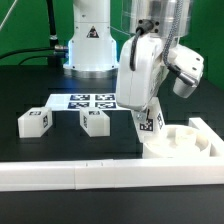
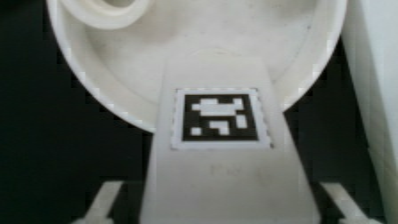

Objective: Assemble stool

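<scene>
Pincer (image 1: pixel 148 110) is clamped on a leg (image 2: pixel 219 118) over the seat (image 1: pixel 182 143). I'd keep it upright and centre it on the hole (image 2: pixel 98 9) before screwing.

A robotics lab, set up for recorded trials: a white robot arm (image 1: pixel 145 62) stands at the back of a black tabletop (image 1: pixel 40 95), with a green backdrop (image 1: pixel 22 22) behind it. Black-and-white square tags sit everywhere (on the white blocks, the marker board (image 1: pixel 90 101), even the leg (image 2: pixel 217 115) in the pincer (image 2: pixel 222 203)). A white rail (image 1: pixel 70 175) fences the front.
</scene>
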You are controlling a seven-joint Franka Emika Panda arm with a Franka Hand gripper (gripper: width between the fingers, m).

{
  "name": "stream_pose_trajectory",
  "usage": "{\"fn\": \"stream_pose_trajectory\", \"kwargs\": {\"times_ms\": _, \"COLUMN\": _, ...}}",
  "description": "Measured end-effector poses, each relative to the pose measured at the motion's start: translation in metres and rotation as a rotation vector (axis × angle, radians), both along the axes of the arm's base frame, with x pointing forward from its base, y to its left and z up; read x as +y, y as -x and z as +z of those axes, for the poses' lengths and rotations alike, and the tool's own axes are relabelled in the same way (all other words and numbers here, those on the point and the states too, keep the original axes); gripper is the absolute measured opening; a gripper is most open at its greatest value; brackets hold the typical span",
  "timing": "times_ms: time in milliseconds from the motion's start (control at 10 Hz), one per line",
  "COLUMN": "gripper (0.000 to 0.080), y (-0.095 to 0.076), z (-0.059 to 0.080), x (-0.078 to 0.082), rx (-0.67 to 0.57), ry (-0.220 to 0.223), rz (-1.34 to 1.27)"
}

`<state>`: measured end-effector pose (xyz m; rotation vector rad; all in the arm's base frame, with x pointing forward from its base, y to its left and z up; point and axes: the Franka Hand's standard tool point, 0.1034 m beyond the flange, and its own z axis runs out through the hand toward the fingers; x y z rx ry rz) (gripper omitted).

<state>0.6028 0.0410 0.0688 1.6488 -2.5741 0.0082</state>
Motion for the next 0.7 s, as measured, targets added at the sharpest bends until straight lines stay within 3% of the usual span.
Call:
{"fn": "stream_pose_trajectory", "kwargs": {"times_ms": 200, "gripper": 0.034, "y": 0.0026, "z": -0.0005, "x": 0.0049, "rx": -0.012, "ry": 0.003, "rz": -0.083}}
{"fn": "stream_pose_trajectory", "kwargs": {"times_ms": 700, "gripper": 0.034, "y": 0.0046, "z": -0.0033, "x": 0.0067, "rx": -0.047, "ry": 0.094, "rz": -0.023}}
